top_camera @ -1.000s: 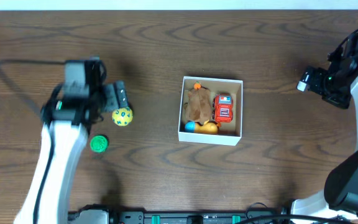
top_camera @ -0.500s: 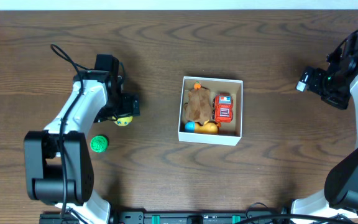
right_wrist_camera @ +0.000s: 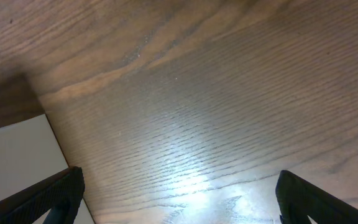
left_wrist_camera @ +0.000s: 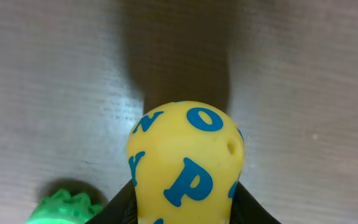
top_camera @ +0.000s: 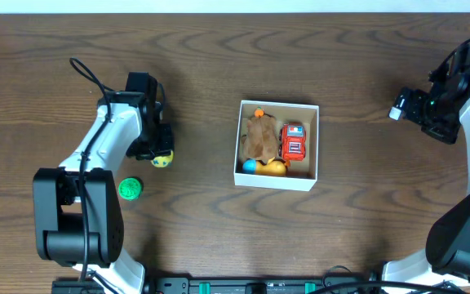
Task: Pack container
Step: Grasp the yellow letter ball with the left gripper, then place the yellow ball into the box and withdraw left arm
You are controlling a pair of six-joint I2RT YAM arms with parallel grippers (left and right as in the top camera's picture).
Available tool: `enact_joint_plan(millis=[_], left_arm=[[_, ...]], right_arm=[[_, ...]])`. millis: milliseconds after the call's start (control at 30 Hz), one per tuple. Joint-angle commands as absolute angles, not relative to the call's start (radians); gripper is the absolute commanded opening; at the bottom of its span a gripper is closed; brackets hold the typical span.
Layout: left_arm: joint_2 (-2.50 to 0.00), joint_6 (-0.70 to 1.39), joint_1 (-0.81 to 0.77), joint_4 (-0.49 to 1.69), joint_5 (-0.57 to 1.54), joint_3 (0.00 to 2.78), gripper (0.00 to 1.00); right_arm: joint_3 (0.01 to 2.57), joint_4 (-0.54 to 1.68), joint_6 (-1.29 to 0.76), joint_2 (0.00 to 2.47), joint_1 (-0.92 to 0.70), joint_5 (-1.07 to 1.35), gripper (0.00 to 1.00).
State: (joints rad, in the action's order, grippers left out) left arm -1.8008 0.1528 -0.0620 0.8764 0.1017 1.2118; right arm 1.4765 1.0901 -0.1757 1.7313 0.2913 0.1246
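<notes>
our container sits in the middle of the tabletop, with some toys already inside. our left tool pinches the yellow ball left of the container. the green toy is not packed yet. our right tool is spread, holding nothing.

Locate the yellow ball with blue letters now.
In the overhead view, the yellow ball with blue letters lies left of the white cardboard box, within the left pincer, beside the green knobbly toy.
</notes>
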Motion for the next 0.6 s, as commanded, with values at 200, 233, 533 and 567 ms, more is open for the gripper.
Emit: enact_joint_plan(millis=[200, 233, 533, 567], left_arm=[[-1.568, 0.113, -0.211, 0.995, 0.101, 1.500, 0.21], [-1.547, 0.102, -0.242, 0.986, 0.101, 1.516, 0.20], [-1.557, 0.087, -0.590, 0.862, 0.101, 1.527, 0.15], [-1.578, 0.087, -0.623, 0.846, 0.102, 1.527, 0.14]], right_arm=[[1.472, 1.092, -0.186, 1.740, 0.294, 0.135, 0.99], [1.472, 1.092, -0.186, 1.740, 0.294, 0.136, 0.99], [1.472, 1.092, -0.186, 1.740, 0.294, 0.136, 0.99], [1.472, 1.092, -0.186, 1.740, 0.294, 0.136, 0.99]])
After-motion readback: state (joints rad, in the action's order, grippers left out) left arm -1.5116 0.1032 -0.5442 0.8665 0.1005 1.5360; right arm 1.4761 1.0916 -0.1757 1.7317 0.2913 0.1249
